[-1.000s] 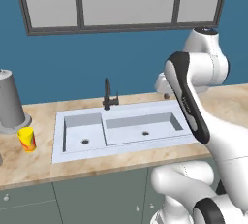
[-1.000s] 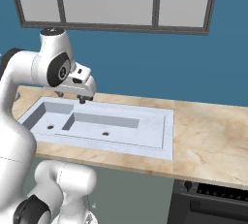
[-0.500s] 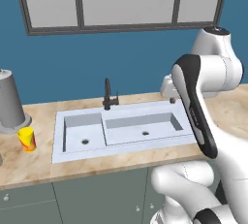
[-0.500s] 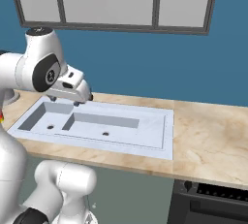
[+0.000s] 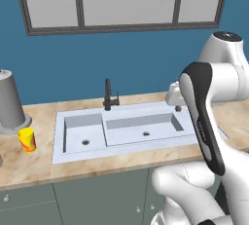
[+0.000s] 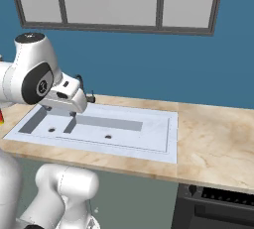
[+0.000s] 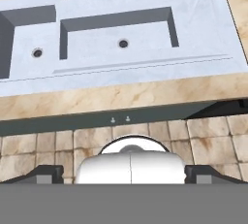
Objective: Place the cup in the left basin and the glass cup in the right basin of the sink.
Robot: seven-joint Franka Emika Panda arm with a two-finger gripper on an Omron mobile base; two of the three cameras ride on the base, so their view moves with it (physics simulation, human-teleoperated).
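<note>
**While both basins lie bare, the arm hangs over the sink with its fingers spread**

Since nothing has been picked up, the gripper [image 7: 124, 172] holds nothing. Its two dark fingertips [image 7: 48, 172] stand as wide apart as they go, one at each side of the hand view, with no object between them. That spread suits an approach to a cup, not a carry.

From the left base view, the white arm rises at the lower right and bends so the hand sits high near the back right corner of the sink [image 5: 121, 151]. The hand camera looks down across the sink's front rim, the worktop's front edge and the tiled floor below.

The sink is pale grey-white, set in the middle of the beige marbled worktop [image 5: 29, 168]. Its slim black faucet [image 5: 109, 96] stands at the back rim. The left basin [image 5: 73, 134] is narrower and roughly square. The right basin [image 5: 126, 134] is wider. Each shows a small round drain and nothing else.

The cup [image 5: 27, 140], small and yellow with red-orange splashes, stands upright near the worktop's left end. It is just in front of a tall opaque grey cylinder [image 5: 10, 100] and well apart from the hand. I cannot make out the glass cup with any certainty.

By my judgement the task is at its start. The arm would need to swing left across the sink to reach the cup, keeping clear of the faucet and the grey cylinder behind the cup.
</note>
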